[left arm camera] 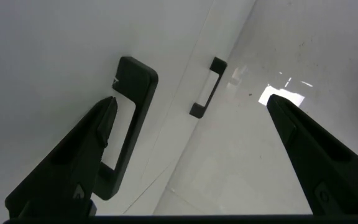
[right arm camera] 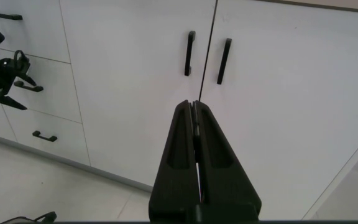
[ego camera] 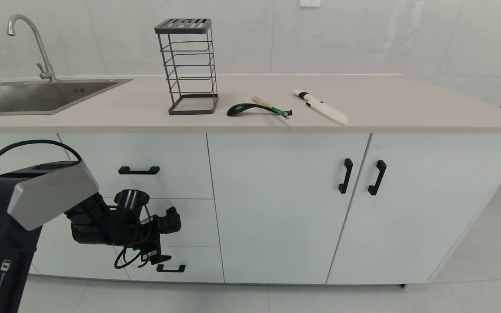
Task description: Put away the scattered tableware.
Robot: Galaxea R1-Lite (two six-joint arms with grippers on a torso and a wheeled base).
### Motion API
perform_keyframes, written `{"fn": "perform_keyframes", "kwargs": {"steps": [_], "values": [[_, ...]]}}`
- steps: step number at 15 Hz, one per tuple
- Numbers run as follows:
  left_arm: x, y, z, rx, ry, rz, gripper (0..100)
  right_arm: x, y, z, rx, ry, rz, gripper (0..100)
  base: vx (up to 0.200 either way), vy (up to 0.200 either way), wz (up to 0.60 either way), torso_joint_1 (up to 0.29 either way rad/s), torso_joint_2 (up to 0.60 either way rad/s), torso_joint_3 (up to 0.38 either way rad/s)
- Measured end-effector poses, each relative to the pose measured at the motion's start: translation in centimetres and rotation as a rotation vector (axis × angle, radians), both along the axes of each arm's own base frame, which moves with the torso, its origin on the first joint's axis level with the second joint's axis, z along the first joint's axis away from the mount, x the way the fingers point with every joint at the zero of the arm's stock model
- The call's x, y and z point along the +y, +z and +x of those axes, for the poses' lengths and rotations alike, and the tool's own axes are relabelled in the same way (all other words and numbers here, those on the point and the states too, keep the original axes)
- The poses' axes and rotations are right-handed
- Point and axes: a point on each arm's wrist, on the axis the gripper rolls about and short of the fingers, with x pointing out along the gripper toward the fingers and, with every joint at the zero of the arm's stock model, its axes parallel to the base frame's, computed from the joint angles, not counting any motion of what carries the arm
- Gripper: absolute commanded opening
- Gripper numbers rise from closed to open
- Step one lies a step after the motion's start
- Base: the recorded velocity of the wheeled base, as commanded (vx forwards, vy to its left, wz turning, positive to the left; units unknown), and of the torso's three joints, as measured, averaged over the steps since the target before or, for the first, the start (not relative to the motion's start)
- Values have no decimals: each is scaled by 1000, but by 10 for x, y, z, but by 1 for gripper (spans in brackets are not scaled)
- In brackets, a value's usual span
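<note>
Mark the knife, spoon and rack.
knife point(ego camera: 329, 113), head view, on the white blade.
spoon point(ego camera: 236, 110), head view, on the black bowl.
rack point(ego camera: 184, 26), head view, on the slotted top plate.

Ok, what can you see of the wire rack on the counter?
The wire rack is a tall dark metal frame standing upright on the countertop, between the sink and the black spoon, apart from both. It has a slotted flat top, horizontal wire rungs and a rectangular base. Nothing is in it; only the countertop touches it.
</note>
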Motion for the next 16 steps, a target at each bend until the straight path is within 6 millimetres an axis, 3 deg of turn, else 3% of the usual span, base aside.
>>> {"fn": "perform_keyframes", "kwargs": {"steps": [5, 12, 16], "values": [[4, -5, -5, 111, -44, 44, 100, 0, 0, 0, 0, 1, 0, 0, 0, 0, 0, 0, 0, 0], [13, 6, -17, 215, -145, 115, 100, 0, 0, 0, -1, 1, 0, 0, 0, 0, 0, 0, 0, 0], [13, 16, -16, 161, -182, 123, 100, 0, 0, 0, -1, 2, 0, 0, 0, 0, 0, 0, 0, 0]]}}
